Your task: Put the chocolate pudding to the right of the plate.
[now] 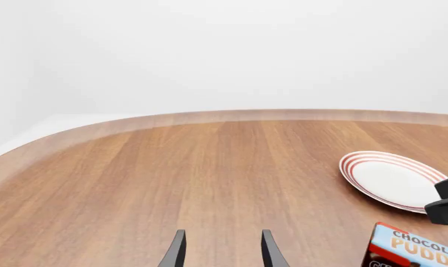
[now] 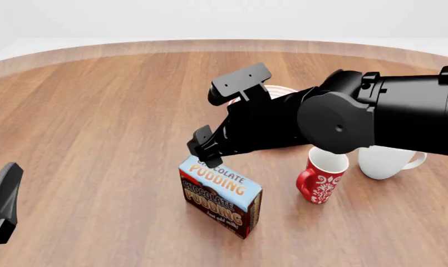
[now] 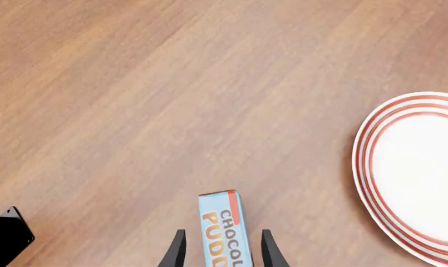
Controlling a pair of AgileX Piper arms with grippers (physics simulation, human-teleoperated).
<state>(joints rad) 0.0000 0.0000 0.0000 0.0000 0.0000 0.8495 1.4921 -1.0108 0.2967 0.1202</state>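
The chocolate pudding (image 2: pixel 220 197) stands on the table, light-blue top up; it also shows in the left wrist view (image 1: pixel 417 250) and the right wrist view (image 3: pixel 217 214). My right gripper (image 2: pixel 206 157) is just above its far end, open, fingers either side of the carton's top without touching it (image 3: pixel 222 242). The plate (image 2: pixel 283 90), white with red rings, lies beyond the carton and is mostly hidden behind my right arm in the front view; it shows clearly in the wrist views (image 3: pixel 421 178) (image 1: pixel 390 179). My left gripper (image 2: pixel 1 200) is open and empty at the near left (image 1: pixel 222 250).
A red mug (image 2: pixel 321 178) with a white pattern stands right of the carton. A white mug (image 2: pixel 387 161) stands right of it, partly under my right arm. The table's curved far edge (image 2: pixel 208 44) runs across the back.
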